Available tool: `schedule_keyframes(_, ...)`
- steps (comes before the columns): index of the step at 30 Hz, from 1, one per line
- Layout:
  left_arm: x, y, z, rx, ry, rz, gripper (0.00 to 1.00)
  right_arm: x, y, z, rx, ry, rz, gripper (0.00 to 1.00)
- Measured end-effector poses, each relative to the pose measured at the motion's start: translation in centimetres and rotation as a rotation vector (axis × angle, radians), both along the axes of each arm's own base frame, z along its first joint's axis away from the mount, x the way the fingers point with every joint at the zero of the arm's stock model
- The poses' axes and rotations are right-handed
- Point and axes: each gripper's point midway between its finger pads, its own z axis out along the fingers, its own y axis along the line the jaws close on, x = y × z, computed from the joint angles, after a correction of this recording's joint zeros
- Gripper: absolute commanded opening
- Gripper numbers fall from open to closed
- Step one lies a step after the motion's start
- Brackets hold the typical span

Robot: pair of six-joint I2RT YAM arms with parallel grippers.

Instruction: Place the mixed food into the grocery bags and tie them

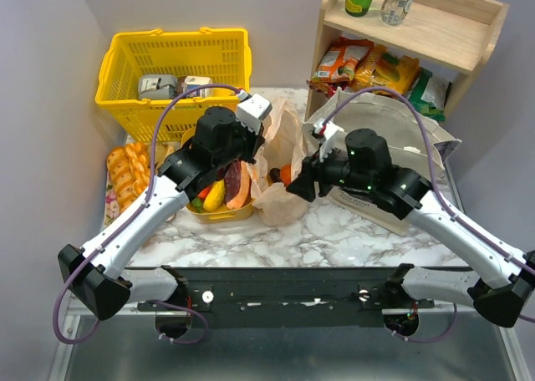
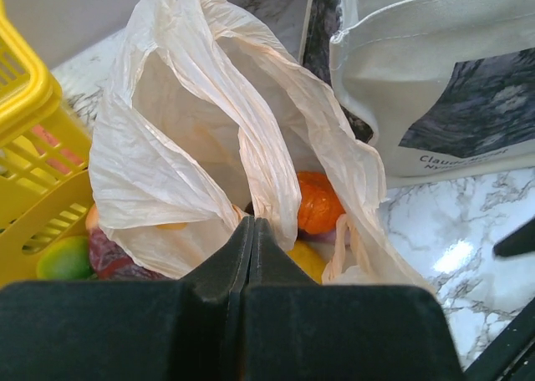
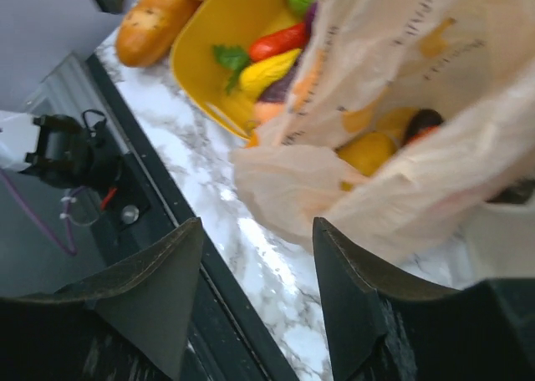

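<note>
The peach plastic bag (image 1: 280, 168) stands open mid-table, with an orange (image 2: 318, 201) and a lemon (image 2: 305, 260) inside it. My left gripper (image 2: 251, 224) hangs over the bag's left rim, shut on a fold of the thin plastic (image 2: 267, 172). On the bag's right, well above the marble, my right gripper (image 3: 257, 222) is open and holds nothing; the bag's bulging side (image 3: 334, 197) lies just beyond its tips. More food lies in a yellow tray (image 1: 219, 210): a red pepper (image 3: 280, 40) and a lime (image 2: 63, 260). The beige canvas tote (image 1: 393, 122) lies behind the right arm.
A yellow shopping basket (image 1: 171, 68) stands at the back left. Braided bread loaves (image 1: 125, 172) lie along the left edge. A wooden shelf (image 1: 418, 30) with snack packets (image 1: 368, 68) and bottles fills the back right. The table's front rail (image 3: 167, 197) is some way from the right gripper.
</note>
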Motion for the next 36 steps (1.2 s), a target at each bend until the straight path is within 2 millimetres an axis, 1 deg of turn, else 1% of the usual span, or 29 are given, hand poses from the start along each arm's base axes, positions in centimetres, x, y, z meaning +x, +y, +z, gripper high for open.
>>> schedule_keyframes(2,0.1,0.0,0.1,-0.02,0.01,0.0,0.0,-0.7,1.9,-0.1,0.009,0.0,0.049,0.63)
schedule_keyframes(4,0.2,0.1,0.3,-0.038,0.016,-0.001,0.0,-0.8,3.6,-0.6,-0.001,0.006,0.082,0.63)
schedule_keyframes(6,0.3,0.1,0.5,-0.057,0.021,-0.001,0.0,-0.1,5.3,-1.5,-0.02,0.015,0.088,0.64)
schedule_keyframes(8,0.5,0.3,0.6,-0.07,0.025,0.004,0.0,1.2,6.2,-3.0,-0.054,0.029,0.06,0.68)
schedule_keyframes(9,0.6,0.4,0.7,-0.078,0.025,0.007,0.0,1.9,6.5,-3.9,-0.073,0.039,0.043,0.7)
schedule_keyframes(10,0.7,0.5,0.8,-0.083,0.025,0.009,0.0,2.6,6.7,-4.9,-0.099,0.049,0.021,0.75)
schedule_keyframes(13,0.9,0.9,1.5,-0.106,0.014,0.019,0.0,4.4,7.0,-8.3,-0.18,0.081,-0.04,0.82)
schedule_keyframes(15,1.0,1.1,1.7,-0.114,0.009,0.025,0.0,4.8,6.8,-10.4,-0.232,0.113,-0.062,0.83)
schedule_keyframes(18,1.3,1.5,1.9,-0.124,0.005,0.036,0.0,4.6,6.3,-12.7,-0.284,0.15,-0.081,0.82)
schedule_keyframes(21,1.4,1.7,1.5,-0.125,0.01,0.043,0.0,3.8,5.3,-14.5,-0.327,0.184,-0.101,0.75)
schedule_keyframes(24,1.5,1.8,1.1,-0.125,0.016,0.049,0.0,2.7,3.8,-16.5,-0.376,0.226,-0.117,0.54)
schedule_keyframes(25,1.6,1.8,1.1,-0.126,0.019,0.049,0.0,2.3,3.3,-17.0,-0.391,0.241,-0.123,0.44)
schedule_keyframes(26,1.6,1.8,1.0,-0.127,0.019,0.05,0.0,1.8,2.7,-17.5,-0.408,0.256,-0.128,0.39)
schedule_keyframes(27,1.6,1.8,1.0,-0.13,0.019,0.051,0.0,1.6,2.3,-17.8,-0.421,0.263,-0.132,0.35)
schedule_keyframes(28,1.7,1.8,1.1,-0.135,0.018,0.052,0.0,1.4,1.9,-18.0,-0.431,0.269,-0.139,0.24)
schedule_keyframes(30,1.7,1.9,1.3,-0.143,0.013,0.054,0.0,1.3,1.1,-17.9,-0.454,0.262,-0.152,0.13)
schedule_keyframes(31,1.7,1.9,1.4,-0.146,0.01,0.054,0.09,1.3,0.8,-17.6,-0.459,0.252,-0.159,0.05)
schedule_keyframes(32,1.7,2.0,1.6,-0.149,0.006,0.053,0.22,1.3,0.4,-17.1,-0.464,0.235,-0.163,0.03)
schedule_keyframes(33,1.5,2.0,1.8,-0.152,-0.001,0.046,0.5,1.3,0.0,-16.5,-0.468,0.216,-0.169,0.01)
schedule_keyframes(35,1.2,2.1,2.3,-0.161,-0.012,0.033,0.72,1.4,-0.9,-15.1,-0.47,0.176,-0.18,0.01)
schedule_keyframes(36,1.0,2.3,2.8,-0.165,-0.027,0.022,0.86,1.5,-1.4,-14.2,-0.472,0.15,-0.189,0.01)
